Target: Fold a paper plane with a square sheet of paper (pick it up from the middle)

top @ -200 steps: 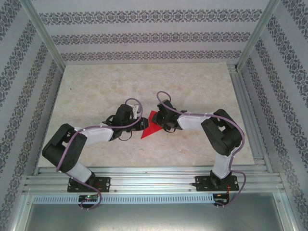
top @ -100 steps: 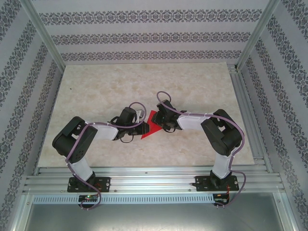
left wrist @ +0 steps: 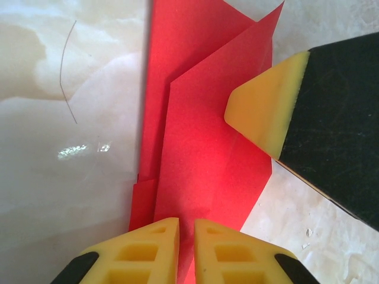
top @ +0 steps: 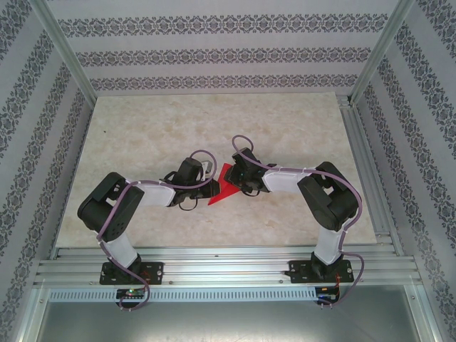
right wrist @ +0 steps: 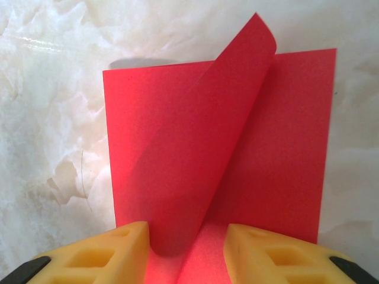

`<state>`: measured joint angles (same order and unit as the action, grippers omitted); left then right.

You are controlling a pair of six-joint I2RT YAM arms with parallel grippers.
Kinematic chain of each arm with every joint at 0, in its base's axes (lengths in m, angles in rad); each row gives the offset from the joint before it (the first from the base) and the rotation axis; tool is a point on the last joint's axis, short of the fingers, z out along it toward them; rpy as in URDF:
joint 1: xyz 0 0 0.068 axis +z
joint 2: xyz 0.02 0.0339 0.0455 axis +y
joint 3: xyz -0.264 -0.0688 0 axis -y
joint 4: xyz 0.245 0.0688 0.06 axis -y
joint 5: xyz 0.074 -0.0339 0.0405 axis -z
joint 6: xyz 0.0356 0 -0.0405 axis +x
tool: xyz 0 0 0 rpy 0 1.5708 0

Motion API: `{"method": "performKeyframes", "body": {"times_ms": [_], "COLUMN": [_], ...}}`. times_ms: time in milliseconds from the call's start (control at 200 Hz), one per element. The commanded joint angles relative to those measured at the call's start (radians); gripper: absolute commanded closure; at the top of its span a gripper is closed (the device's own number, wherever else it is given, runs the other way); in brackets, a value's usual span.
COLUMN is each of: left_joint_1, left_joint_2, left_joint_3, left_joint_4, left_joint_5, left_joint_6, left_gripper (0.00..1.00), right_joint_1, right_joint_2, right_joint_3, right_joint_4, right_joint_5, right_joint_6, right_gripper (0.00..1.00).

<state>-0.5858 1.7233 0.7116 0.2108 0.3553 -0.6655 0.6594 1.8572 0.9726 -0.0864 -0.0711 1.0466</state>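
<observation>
Walls (top: 214, 43): patterned paper in grey bands, on three sides of the table.
Table (top: 142, 128): pale marbled top, glossy in the wrist views.
Frame (top: 228, 267): aluminium rails along the near edge, with both arm bases bolted on.
Left arm (top: 135, 196): bent at the elbow and reaching in toward the middle of the table, with a purple cable (top: 107, 221) looped along it.
Right arm (top: 313, 185): bent the same way from the other side, so the two wrists face each other.
Red sheet of paper (top: 224, 189): lies on the table about midway across, between the two grippers and touching both. From above it reads as a rough triangle.
Sheet, left wrist view (left wrist: 201, 154): several layers overlap, with one long straight edge on the left and a sharp corner at the top.
Sheet, right wrist view (right wrist: 284, 148): the lower layer is flat on the table. A flap curls up and over from the near side, its bend round and not pressed into a crease.
Right gripper (top: 239, 178): the fingers stand well apart (right wrist: 186, 228), and the root of the curled flap sits in the gap between them. One yellow finger pad (left wrist: 266, 112) rests on the sheet.
Left gripper (top: 212, 187): the fingers are drawn together but for a thin slit (left wrist: 186, 222), at the sheet's near edge. Red shows in the slit, but I cannot tell whether paper is pinched there.
Thin curved line (left wrist: 66, 71): on the bare table beside the sheet, either a hair or a scratch.
</observation>
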Motion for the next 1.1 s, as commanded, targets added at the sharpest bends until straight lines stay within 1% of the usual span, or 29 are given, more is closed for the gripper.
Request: {"method": "performKeyframes", "body": {"times_ms": [0, 160, 420, 515, 664, 1094], "left_joint_1": [-0.012, -0.011, -0.012, -0.012, -0.011, -0.011], "left_joint_2": [0.001, 0.011, 0.017, 0.022, 0.028, 0.020], "left_joint_3": [0.022, 0.020, 0.020, 0.020, 0.022, 0.017], "left_joint_4": [-0.017, -0.022, -0.048, -0.051, -0.055, -0.073], "left_joint_5": [-0.019, -0.015, -0.031, -0.030, -0.027, -0.041], "left_joint_6": [0.022, 0.022, 0.031, 0.032, 0.034, 0.035], "left_gripper": [0.84, 0.85, 0.91, 0.92, 0.92, 0.94], "right_joint_1": [-0.005, -0.004, -0.004, -0.003, -0.003, 0.003], "right_joint_2": [0.115, 0.117, 0.117, 0.120, 0.127, 0.152], "right_joint_3": [-0.077, -0.077, -0.077, -0.077, -0.076, -0.058], "right_joint_4": [-0.175, -0.175, -0.173, -0.174, -0.173, -0.194], "right_joint_5": [0.076, 0.075, 0.071, 0.072, 0.071, 0.082], "right_joint_6": [0.002, -0.002, -0.001, 0.000, 0.001, -0.019], "right_gripper": [0.58, 0.58, 0.59, 0.62, 0.62, 0.55]}}
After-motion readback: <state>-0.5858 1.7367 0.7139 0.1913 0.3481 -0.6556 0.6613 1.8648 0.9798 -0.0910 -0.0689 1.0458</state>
